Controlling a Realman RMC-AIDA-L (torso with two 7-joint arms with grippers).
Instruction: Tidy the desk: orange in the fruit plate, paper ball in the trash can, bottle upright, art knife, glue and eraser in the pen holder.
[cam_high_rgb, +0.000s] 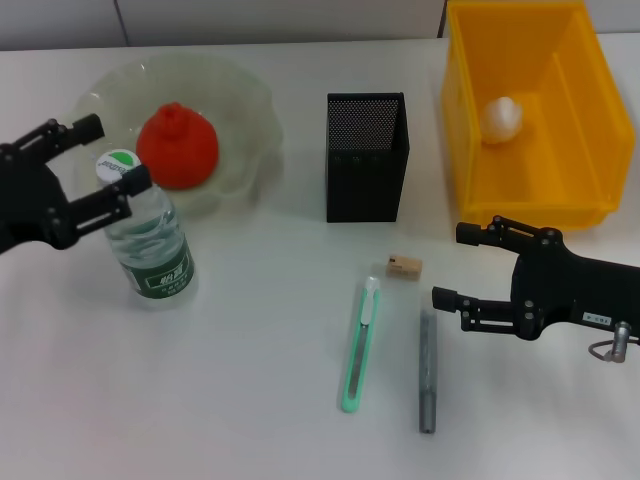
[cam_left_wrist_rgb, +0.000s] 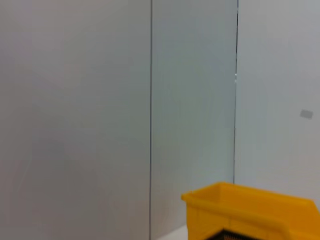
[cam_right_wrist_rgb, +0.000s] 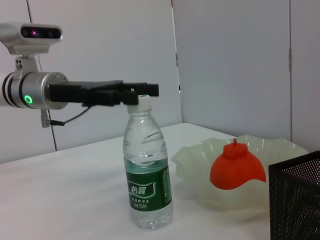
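The bottle (cam_high_rgb: 152, 243) stands upright on the table in front of the fruit plate (cam_high_rgb: 252, 100), which holds the orange (cam_high_rgb: 177, 147). My left gripper (cam_high_rgb: 117, 152) is open, its fingers on either side of the bottle's cap. The right wrist view shows the bottle (cam_right_wrist_rgb: 147, 185), the left gripper (cam_right_wrist_rgb: 142, 93), the orange (cam_right_wrist_rgb: 235, 167) and the plate (cam_right_wrist_rgb: 197, 160). My right gripper (cam_high_rgb: 452, 265) is open and empty, just right of the eraser (cam_high_rgb: 404, 266). The art knife (cam_high_rgb: 361, 345) and the glue (cam_high_rgb: 427, 370) lie side by side in front of the pen holder (cam_high_rgb: 365, 160). The paper ball (cam_high_rgb: 501, 118) lies in the trash can (cam_high_rgb: 520, 200).
The trash can stands at the back right, close behind my right arm; it also shows in the left wrist view (cam_left_wrist_rgb: 250, 210). The pen holder (cam_right_wrist_rgb: 295, 200) edges into the right wrist view. White walls stand behind the table.
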